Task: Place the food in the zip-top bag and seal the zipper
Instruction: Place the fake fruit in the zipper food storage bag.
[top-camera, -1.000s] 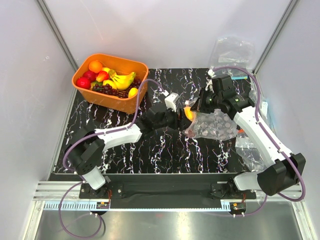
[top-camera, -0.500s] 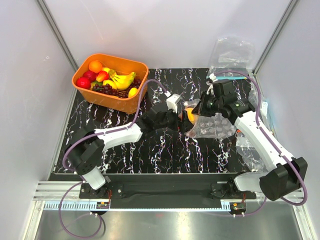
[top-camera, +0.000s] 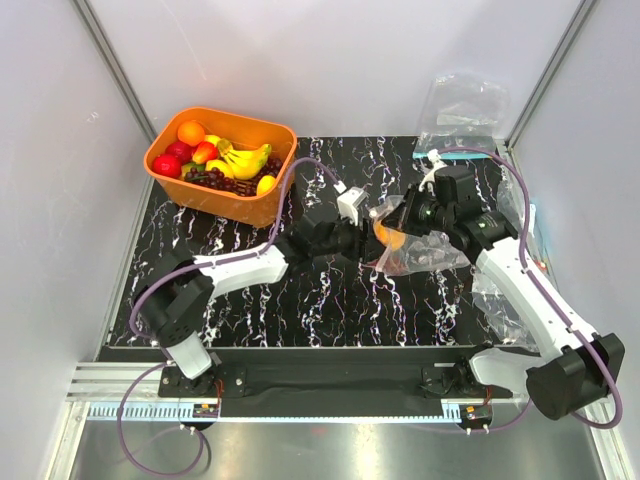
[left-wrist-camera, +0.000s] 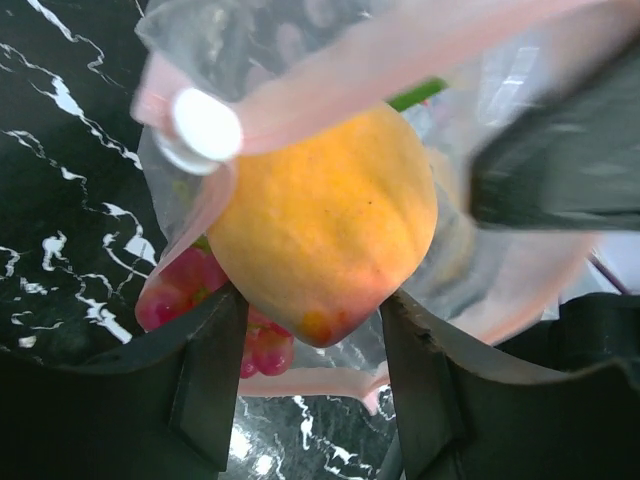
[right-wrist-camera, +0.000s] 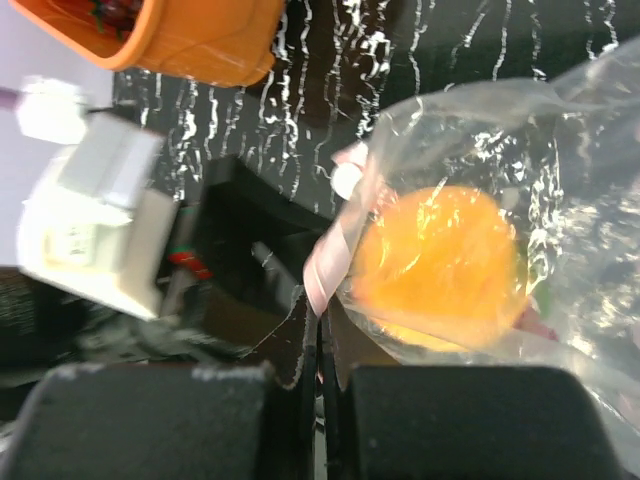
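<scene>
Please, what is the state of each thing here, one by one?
bag, mouth open
zipper, unsealed
peach, in bag mouth
left hand, fingers beside peach, grip unclear
right hand, shut on bag
basket, holds fruit

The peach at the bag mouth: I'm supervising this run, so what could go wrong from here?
1. The peach sits right at the mouth of the zip-top bag, between the parted jaws of the left gripper; it may roll back out as that arm leaves.
2. The right gripper pinches only one spot of the zipper; the loose bag could sag and spill the red fruit inside.
</scene>
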